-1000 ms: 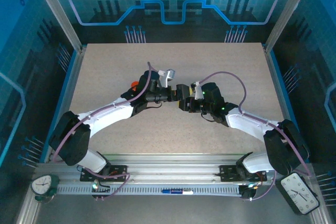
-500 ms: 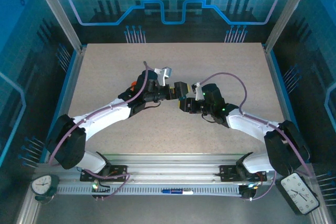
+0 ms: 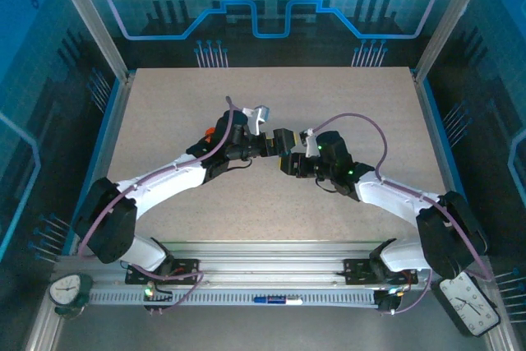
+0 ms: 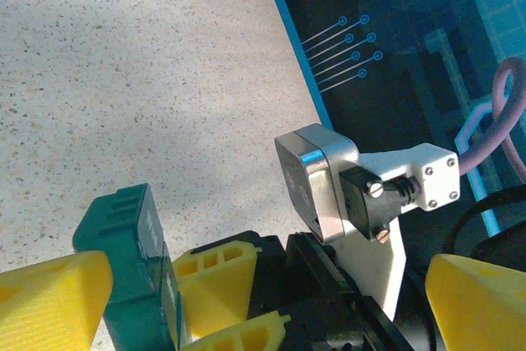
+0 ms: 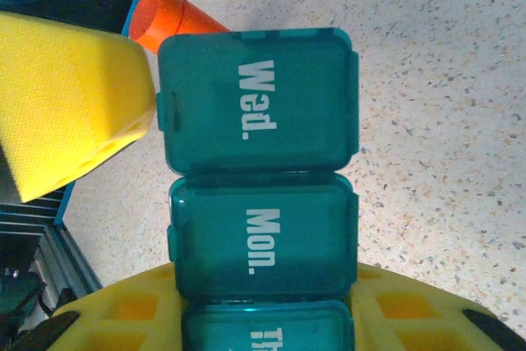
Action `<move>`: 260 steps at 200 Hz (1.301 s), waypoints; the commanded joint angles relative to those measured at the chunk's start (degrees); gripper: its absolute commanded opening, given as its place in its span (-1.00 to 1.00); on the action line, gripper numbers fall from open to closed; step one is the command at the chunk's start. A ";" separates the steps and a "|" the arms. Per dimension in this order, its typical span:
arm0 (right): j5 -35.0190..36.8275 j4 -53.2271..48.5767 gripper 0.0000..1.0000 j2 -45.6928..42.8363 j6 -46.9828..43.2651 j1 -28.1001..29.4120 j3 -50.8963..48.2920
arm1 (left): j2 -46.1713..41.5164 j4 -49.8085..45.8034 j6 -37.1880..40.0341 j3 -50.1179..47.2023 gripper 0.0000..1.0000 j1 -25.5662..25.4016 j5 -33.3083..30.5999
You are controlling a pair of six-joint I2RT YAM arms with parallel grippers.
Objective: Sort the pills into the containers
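Note:
The containers are one dark-teal pill box with shut lids marked "Wed.", "Mon." and "Th". My right gripper is shut on its sides with yellow fingers and holds it above the table. In the top view the box sits between both grippers at mid-table. My left gripper is open, and the box's end lies inside its span, close to its left finger. That finger stands beside the "Wed." lid. The pills are out of view.
An orange bottle lies on the table behind the box, and in the top view it sits by the left wrist. The right wrist's camera housing is close in front of the left gripper. A blue table rim is nearby.
Only the left gripper has shifted slightly. The grip and the open left jaws are unchanged.

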 commanded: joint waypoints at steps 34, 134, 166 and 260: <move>-0.43 2.90 -0.48 0.44 1.15 1.17 1.87 | 1.53 2.07 -1.16 0.55 0.98 -0.51 1.05; -0.24 3.40 -0.48 2.15 1.28 1.70 2.53 | 2.33 3.24 -2.21 1.06 0.98 -2.54 1.26; 0.15 3.24 -0.48 2.61 1.02 1.69 2.74 | 1.87 3.99 -2.96 0.51 0.98 -3.85 1.01; 0.58 0.94 -0.48 1.09 -0.97 0.74 -0.14 | -1.94 -5.95 -0.99 2.49 0.98 -3.45 -10.38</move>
